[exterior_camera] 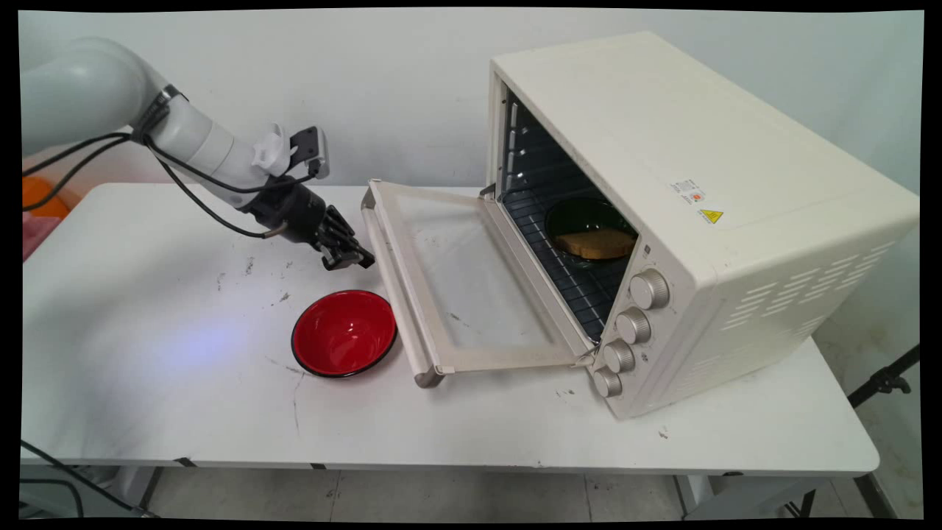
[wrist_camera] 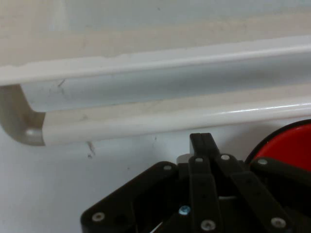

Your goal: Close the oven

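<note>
Gripper (exterior_camera: 358, 259) closed, holding nothing, tips just short of the open oven door's handle bar (wrist_camera: 160, 121). Red bowl (exterior_camera: 344, 333) on table (exterior_camera: 147, 353) just beside the door's (exterior_camera: 471, 287) left edge, below gripper. Bread (exterior_camera: 595, 244) in dark dish (exterior_camera: 581, 215) inside oven (exterior_camera: 699, 221). Bare table left of bowl.

Glossy, matt, metal and plastic surfaces

Glossy red bowl (exterior_camera: 344, 333) with black rim; smooth cream oven (exterior_camera: 706, 221), glass door (exterior_camera: 460, 283), metallic knobs (exterior_camera: 649, 288), wire rack (exterior_camera: 567, 272); matt black plastic gripper (exterior_camera: 352, 259); scuffed white tabletop (exterior_camera: 147, 353).
</note>
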`<action>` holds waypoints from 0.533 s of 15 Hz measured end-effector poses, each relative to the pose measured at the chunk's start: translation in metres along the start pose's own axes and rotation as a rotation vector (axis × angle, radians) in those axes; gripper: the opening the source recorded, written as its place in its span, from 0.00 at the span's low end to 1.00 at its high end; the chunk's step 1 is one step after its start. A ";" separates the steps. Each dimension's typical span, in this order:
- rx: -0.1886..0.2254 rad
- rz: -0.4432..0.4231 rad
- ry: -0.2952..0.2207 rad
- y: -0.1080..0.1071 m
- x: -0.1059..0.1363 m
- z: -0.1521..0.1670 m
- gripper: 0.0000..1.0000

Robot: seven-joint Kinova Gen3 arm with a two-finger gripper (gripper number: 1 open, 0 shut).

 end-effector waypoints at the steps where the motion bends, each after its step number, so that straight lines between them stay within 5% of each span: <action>1: -0.003 0.001 0.004 0.000 -0.001 0.003 0.00; 8: -0.023 0.010 0.065 0.004 -0.013 0.023 0.00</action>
